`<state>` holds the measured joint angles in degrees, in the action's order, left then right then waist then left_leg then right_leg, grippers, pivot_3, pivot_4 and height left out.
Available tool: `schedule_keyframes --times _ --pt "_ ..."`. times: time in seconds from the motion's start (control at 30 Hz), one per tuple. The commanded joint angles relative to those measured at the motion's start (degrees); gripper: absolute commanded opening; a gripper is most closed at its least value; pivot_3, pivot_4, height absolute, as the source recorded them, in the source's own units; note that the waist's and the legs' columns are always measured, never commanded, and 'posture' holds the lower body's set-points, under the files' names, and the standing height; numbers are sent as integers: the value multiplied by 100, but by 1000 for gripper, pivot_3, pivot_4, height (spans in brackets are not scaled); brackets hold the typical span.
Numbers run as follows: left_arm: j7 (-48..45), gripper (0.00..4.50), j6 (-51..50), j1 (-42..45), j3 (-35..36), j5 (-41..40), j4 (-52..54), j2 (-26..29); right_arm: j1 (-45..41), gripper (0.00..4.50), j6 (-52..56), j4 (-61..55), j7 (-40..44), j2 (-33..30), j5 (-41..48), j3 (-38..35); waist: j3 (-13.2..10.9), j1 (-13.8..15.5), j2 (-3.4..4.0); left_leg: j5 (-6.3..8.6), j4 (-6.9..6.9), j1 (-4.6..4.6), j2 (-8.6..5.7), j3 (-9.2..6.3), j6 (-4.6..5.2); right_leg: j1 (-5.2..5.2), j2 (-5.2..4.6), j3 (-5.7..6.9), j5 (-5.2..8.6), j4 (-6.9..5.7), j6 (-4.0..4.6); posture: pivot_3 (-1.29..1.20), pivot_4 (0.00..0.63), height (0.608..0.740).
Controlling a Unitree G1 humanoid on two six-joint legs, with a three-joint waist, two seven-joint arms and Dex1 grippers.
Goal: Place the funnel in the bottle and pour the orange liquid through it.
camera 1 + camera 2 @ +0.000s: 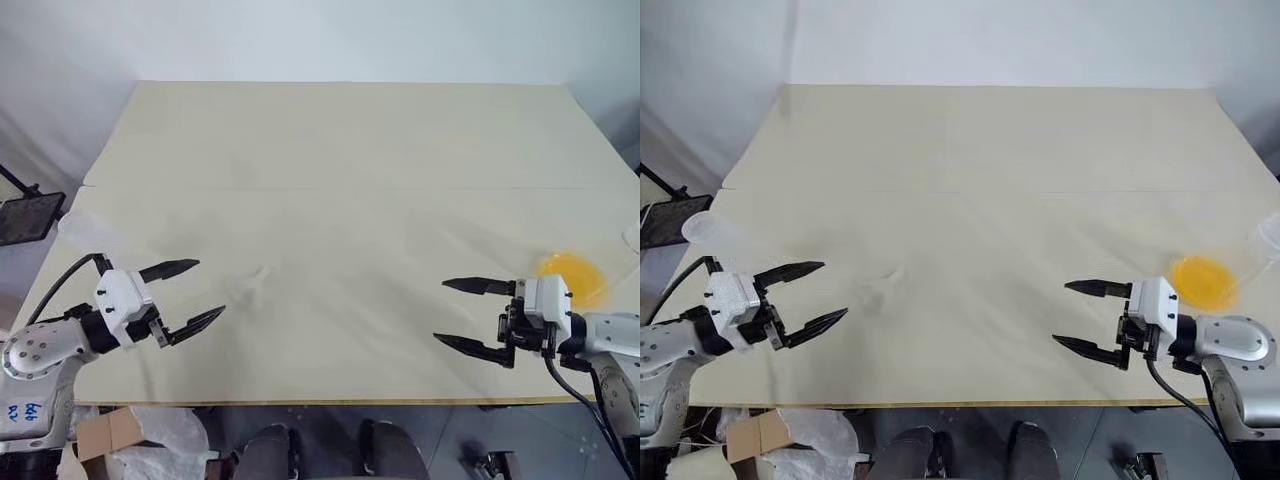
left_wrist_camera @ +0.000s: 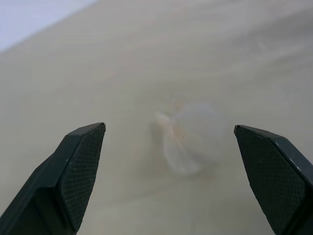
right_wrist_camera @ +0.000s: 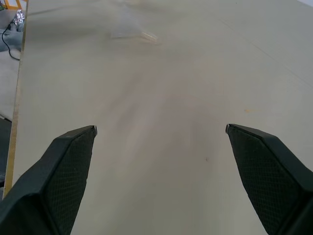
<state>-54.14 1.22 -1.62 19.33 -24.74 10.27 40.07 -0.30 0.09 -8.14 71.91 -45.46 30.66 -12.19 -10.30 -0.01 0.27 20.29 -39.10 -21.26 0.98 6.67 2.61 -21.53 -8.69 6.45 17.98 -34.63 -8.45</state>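
The funnel [image 1: 252, 282] lies on its side on the beige table [image 1: 340, 150], a faint clear shape left of centre. My left gripper [image 1: 210, 287] hovers open just to its left, pointing at it; in the left wrist view the funnel [image 2: 188, 139] shows ahead between the spread fingers. The orange liquid [image 1: 572, 278] sits as a bright patch in a clear vessel near the right edge. My right gripper [image 1: 440, 310] stands open left of it, holding nothing. A clear vessel [image 1: 702, 228] at the left edge looks like the bottle.
A black object [image 1: 28, 215] stands off the table's left side. Cardboard and a plastic bag [image 1: 130, 430] lie on the floor below the front edge. Another clear rim [image 1: 1270, 235] shows at the far right edge.
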Motion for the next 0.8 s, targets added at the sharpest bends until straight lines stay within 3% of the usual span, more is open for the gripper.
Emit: schedule_keyframes --times 0.03,0.27,0.6,0.8 --pt "101 4500 -142 2 77 -219 227 -36 29 4442 -45 -27 -9 9 61 -163 0 -2 0 0 0 0 0 0 0 0 0 0 0 -1 0 0 150 740" --pt "644 4500 -572 -475 543 -539 367 -356 -527 4442 389 -189 -407 381 269 133 -1 -35 -1 0 0 4 5 2 0 -1 5 -1 0 -4 0 0 150 740" --pt "2718 4500 -224 -2031 2070 -743 506 -2398 -1969 4442 897 -370 -1260 1532 233 905 -3 -26 -8 2 -2 3 7 -3 -3 -3 0 -3 0 -4 1 0 150 740" --pt "3350 4500 -62 -2138 2326 -632 376 -2707 -2047 4442 901 -323 -1142 1501 81 1067 0 74 -37 5 -4 -3 -4 -20 1 -1 -17 5 -2 -5 3 0 150 740"
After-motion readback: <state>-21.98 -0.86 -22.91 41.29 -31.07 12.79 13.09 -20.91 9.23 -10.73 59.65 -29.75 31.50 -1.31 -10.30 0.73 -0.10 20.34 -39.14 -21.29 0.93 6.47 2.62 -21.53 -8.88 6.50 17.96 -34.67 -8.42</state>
